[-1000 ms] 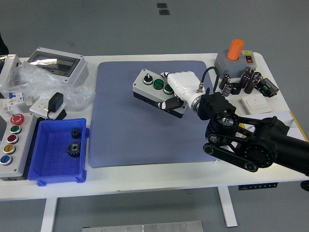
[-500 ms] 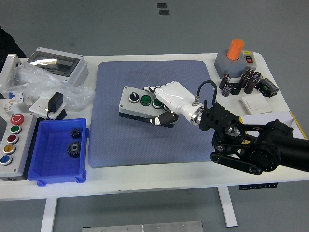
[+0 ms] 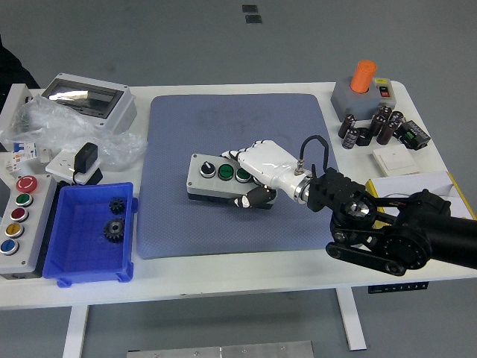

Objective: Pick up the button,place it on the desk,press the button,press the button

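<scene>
I see the button box [image 3: 223, 179] now down on the blue mat [image 3: 179, 216], further left than before; right hand [image 3: 261, 175] still wrapped around it. Pressing comes next.

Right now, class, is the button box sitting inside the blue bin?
No, the button box lies on the blue-grey mat, gripped by the right hand.

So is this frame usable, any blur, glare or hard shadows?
Head view: sharp and evenly lit, shadows soft; the right hand on the button box shows no motion blur; slight glare on the plastic bag and the grey box's window at left.
</scene>
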